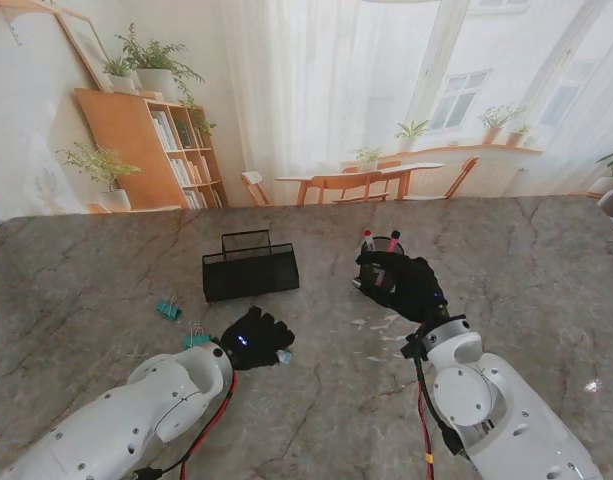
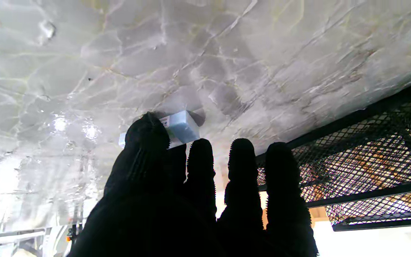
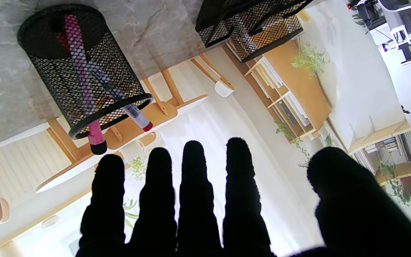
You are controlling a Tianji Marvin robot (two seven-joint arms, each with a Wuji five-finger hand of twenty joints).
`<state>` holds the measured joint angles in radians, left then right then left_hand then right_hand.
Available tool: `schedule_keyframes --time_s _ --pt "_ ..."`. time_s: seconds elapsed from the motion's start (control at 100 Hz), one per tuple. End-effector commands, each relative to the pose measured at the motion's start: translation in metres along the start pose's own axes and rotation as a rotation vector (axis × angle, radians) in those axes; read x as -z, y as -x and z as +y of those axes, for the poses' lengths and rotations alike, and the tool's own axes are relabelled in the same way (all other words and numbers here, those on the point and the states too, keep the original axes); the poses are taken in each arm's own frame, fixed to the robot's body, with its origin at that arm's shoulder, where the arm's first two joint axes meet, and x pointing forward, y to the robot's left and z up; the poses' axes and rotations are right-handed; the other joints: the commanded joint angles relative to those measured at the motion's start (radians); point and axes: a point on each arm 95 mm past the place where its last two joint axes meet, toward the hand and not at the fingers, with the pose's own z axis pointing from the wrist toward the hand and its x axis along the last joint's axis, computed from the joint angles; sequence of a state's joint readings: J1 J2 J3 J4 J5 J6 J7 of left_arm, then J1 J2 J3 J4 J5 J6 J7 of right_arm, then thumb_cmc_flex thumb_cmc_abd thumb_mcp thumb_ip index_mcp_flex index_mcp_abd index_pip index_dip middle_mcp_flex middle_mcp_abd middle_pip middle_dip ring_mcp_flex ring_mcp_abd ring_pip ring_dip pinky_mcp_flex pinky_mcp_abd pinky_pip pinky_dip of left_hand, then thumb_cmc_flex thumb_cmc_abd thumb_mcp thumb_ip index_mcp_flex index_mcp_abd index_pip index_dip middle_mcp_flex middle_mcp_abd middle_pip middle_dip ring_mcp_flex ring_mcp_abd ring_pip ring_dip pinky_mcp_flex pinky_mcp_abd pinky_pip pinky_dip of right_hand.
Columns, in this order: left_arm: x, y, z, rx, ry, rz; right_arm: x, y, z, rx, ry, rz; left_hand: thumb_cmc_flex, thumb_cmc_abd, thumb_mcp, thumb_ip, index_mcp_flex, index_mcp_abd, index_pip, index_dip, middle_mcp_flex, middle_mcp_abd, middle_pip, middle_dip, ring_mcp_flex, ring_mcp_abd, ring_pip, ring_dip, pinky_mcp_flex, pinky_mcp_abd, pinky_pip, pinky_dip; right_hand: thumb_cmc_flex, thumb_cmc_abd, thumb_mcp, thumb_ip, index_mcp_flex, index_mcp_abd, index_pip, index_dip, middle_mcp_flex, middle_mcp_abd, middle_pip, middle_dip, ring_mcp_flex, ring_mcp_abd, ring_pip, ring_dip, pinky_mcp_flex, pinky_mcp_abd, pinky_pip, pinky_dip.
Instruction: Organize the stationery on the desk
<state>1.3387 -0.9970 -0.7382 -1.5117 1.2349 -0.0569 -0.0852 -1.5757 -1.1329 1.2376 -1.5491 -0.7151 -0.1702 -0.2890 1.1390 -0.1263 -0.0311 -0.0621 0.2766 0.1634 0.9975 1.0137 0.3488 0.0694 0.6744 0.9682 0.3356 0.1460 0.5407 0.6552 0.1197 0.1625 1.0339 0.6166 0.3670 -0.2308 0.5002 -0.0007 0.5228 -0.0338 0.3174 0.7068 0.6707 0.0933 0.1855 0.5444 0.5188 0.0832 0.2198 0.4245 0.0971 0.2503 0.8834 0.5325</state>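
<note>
A grey marble tabletop stretches out under me, with a printed backdrop of a bookshelf and windows behind it. Down by my left hand there's a small pale-blue eraser lying on the stone; my fingertips are right at it, thumb tip touching its edge, the other fingers lined up side by side just beside it. Whether I'm actually pinching it, I cannot tell. Just to the left of that hand sit two teal binder clips, one near my wrist, one farther from me. Beyond the hand stands the black mesh desk organizer, open-topped. Over on the right, my right hand is up beside the round black mesh pen cup, fingers straight with the thumb spread apart, gripping nothing. In that cup a pink marker and a red-capped pen lean, caps poking past the rim.
</note>
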Motion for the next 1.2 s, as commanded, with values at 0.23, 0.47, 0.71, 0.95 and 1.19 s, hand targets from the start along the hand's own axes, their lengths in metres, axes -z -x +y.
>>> schedule_keyframes --time_s 0.23,0.47,0.71,0.95,1.19 --pt "0.0014 -0.0090 0.0272 0.098 0.053 0.028 0.0034 0.0027 -0.0008 0.005 -0.002 -0.020 0.152 -0.169 0.060 0.026 0.099 -0.070 0.246 0.257 0.215 0.048 -0.139 0.097 0.336 -0.055 -0.013 -0.005 0.377 -0.149 0.051 -0.016 0.005 0.036 -0.024 -0.025 0.016 -0.001 0.005 0.025 0.012 0.001 0.013 0.016 0.012 0.001 0.007 0.016 -0.014 0.010 0.023 0.001" --pt "0.0005 -0.0078 0.0290 0.145 0.042 0.066 0.0046 0.0054 -0.0003 0.006 0.000 -0.037 0.152 -0.235 0.107 0.020 0.132 -0.041 0.244 0.319 0.414 0.020 -0.267 0.087 0.615 -0.147 -0.087 0.160 0.627 -0.275 0.028 -0.024 0.007 0.040 -0.027 -0.024 0.020 -0.001 0.008 0.026 0.014 0.002 0.014 0.017 0.012 0.000 0.008 0.016 -0.014 0.009 0.025 0.000" --pt "0.0019 -0.0096 0.0295 0.156 0.071 0.081 0.0055 0.0063 0.0007 0.005 0.007 -0.043 0.152 -0.205 0.086 0.025 0.079 -0.132 0.220 0.214 0.606 -0.033 -0.400 -0.061 0.662 -0.138 -0.063 0.164 0.626 -0.210 0.116 0.070 0.011 0.045 -0.031 -0.024 0.025 -0.001 0.011 0.027 0.017 0.003 0.015 0.018 0.014 0.000 0.010 0.016 -0.013 0.011 0.028 0.000" --pt "0.0022 -0.0096 0.0304 0.183 0.084 0.105 0.0060 0.0071 0.0013 0.008 0.013 -0.050 0.152 -0.180 0.079 0.010 -0.005 -0.197 0.027 0.046 0.597 -0.053 -0.392 -0.025 0.633 -0.148 -0.048 0.163 0.559 -0.194 0.152 0.065 0.017 0.048 -0.035 -0.024 0.029 -0.002 0.014 0.029 0.018 0.004 0.015 0.018 0.014 0.001 0.011 0.017 -0.013 0.011 0.030 -0.001" --pt "0.0015 -0.0077 0.0307 0.199 0.072 0.135 0.0060 0.0078 0.0011 0.010 0.013 -0.054 0.152 -0.170 0.073 0.010 0.027 -0.212 -0.285 -0.125 0.578 -0.062 -0.377 -0.017 0.595 -0.153 -0.035 0.198 0.505 -0.175 0.129 0.053 0.023 0.049 -0.038 -0.023 0.029 -0.001 0.015 0.030 0.018 0.003 0.016 0.019 0.013 0.000 0.013 0.018 -0.014 0.010 0.032 -0.001"
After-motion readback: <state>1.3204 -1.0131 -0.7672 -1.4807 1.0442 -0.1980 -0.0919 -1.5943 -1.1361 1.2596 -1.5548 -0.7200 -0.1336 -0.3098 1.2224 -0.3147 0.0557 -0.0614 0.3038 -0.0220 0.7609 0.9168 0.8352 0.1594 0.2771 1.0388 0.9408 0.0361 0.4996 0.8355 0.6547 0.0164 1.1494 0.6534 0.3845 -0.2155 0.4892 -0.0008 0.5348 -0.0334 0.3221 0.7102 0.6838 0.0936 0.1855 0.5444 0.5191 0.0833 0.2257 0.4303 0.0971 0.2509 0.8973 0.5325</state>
